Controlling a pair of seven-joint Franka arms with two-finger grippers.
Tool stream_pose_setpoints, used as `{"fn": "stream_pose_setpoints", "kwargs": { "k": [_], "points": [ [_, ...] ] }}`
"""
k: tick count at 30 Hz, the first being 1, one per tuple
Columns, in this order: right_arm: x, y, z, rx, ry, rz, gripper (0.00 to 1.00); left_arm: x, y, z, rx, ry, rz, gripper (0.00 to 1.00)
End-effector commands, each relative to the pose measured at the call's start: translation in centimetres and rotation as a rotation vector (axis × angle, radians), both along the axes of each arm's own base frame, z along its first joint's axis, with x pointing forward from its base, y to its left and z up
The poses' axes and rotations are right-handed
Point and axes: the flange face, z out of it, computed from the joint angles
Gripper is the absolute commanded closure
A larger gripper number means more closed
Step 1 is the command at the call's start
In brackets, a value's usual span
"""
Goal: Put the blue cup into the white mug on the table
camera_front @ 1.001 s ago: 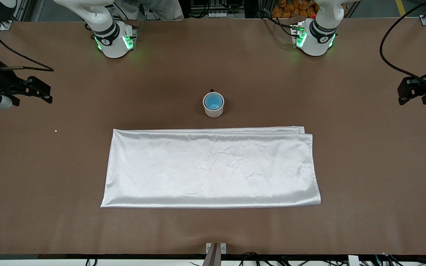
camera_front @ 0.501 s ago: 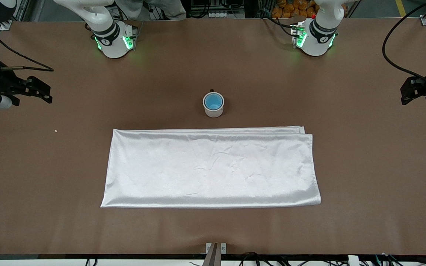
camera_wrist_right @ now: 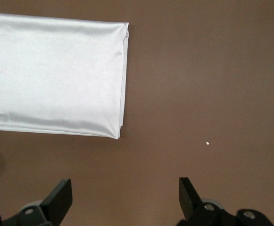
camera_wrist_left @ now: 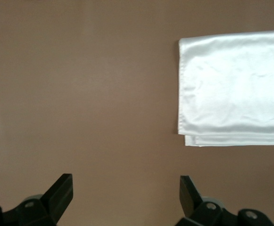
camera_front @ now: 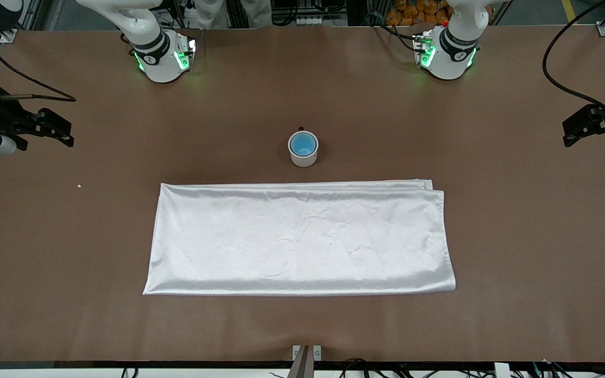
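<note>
From the front view, the blue cup [camera_front: 303, 144] sits inside the white mug [camera_front: 303, 155], which stands upright on the brown table [camera_front: 518, 236] near its middle, its small black handle at about twelve o'clock. Just nearer the camera, at the mug's six o'clock, lies a folded white cloth [camera_front: 300, 239], flat and apart from the mug. The right gripper [camera_front: 63, 134] hangs over the right arm's end of the table, at the mug's nine o'clock, its fingers spread with nothing between them; the left gripper [camera_front: 575, 128] hangs over the left arm's end, at three o'clock, also spread and empty — both well apart from the mug. In the left wrist view, the two black fingers [camera_wrist_left: 61, 193] stand wide over bare table, with one end of the cloth in sight. In the right wrist view, the fingers [camera_wrist_right: 61, 195] are likewise wide over bare table — the cloth's other end, a small white speck [camera_wrist_right: 207, 142] and a sliver of the mug at the picture's edge show.
</note>
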Motion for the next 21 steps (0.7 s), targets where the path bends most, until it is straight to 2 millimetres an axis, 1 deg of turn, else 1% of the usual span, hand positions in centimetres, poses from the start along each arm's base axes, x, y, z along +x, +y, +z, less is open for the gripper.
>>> {"fn": "stream_pose_setpoints", "kwargs": {
  "k": [1, 4, 14, 21],
  "points": [
    [-0.19, -0.24, 0.41, -0.013, 0.000, 0.007, 0.00, -0.25, 0.39, 0.71, -0.100, -0.022, 0.019, 0.00],
    [-0.19, -0.16, 0.41, -0.013, 0.000, 0.009, 0.00, -0.25, 0.13, 0.73, -0.131, -0.021, 0.018, 0.00],
    [-0.13, -0.08, 0.34, -0.013, 0.000, 0.011, 0.00, -0.27, -0.31, 0.82, -0.133, -0.024, 0.013, 0.00],
    [-0.16, -0.08, 0.25, -0.013, 0.003, 0.011, 0.00, -0.30, -0.13, 0.83, -0.131, -0.024, 0.014, 0.00]
  ]
}}
